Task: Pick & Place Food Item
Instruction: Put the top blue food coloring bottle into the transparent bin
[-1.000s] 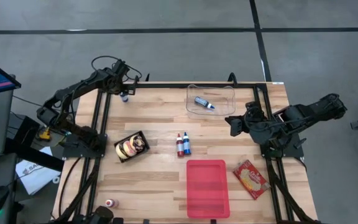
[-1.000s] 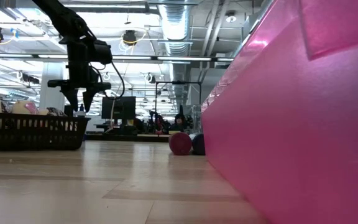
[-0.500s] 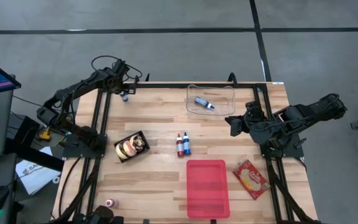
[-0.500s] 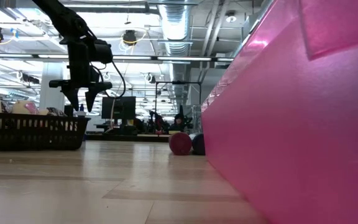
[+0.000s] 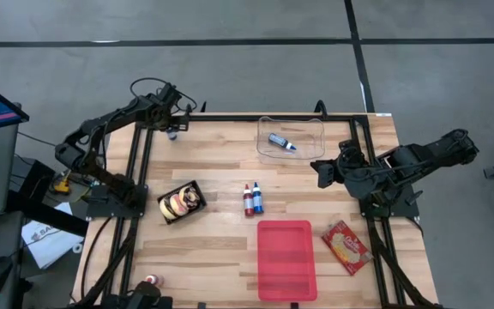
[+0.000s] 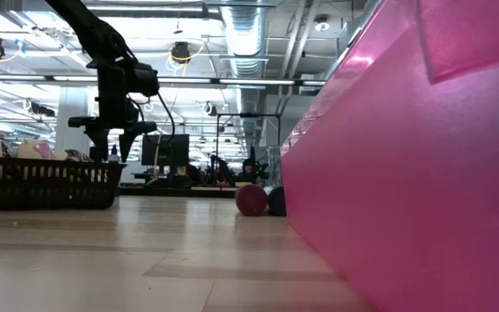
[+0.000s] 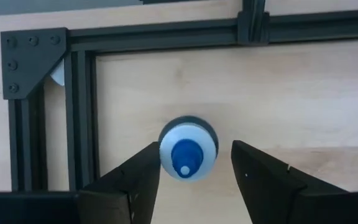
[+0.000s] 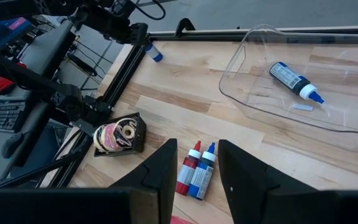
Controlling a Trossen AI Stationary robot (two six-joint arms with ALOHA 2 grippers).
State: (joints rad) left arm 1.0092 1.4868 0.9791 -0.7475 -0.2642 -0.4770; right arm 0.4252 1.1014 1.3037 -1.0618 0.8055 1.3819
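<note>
1. My left gripper (image 7: 194,163) hangs over the table's far-left corner, fingers spread either side of the upright blue-capped bottle (image 7: 188,149), not gripping it.
2. My right gripper (image 8: 197,163) waits near the clear tray (image 5: 291,140), fingers parted, holding nothing.

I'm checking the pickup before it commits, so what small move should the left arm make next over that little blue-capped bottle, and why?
Probably lower the left end effector a little further, then close. In the left wrist view its fingers stand open on either side of the upright blue-capped bottle, and seem not to be touching it. The low view shows this end effector above the table near the far left corner. The right end effector waits.
</note>
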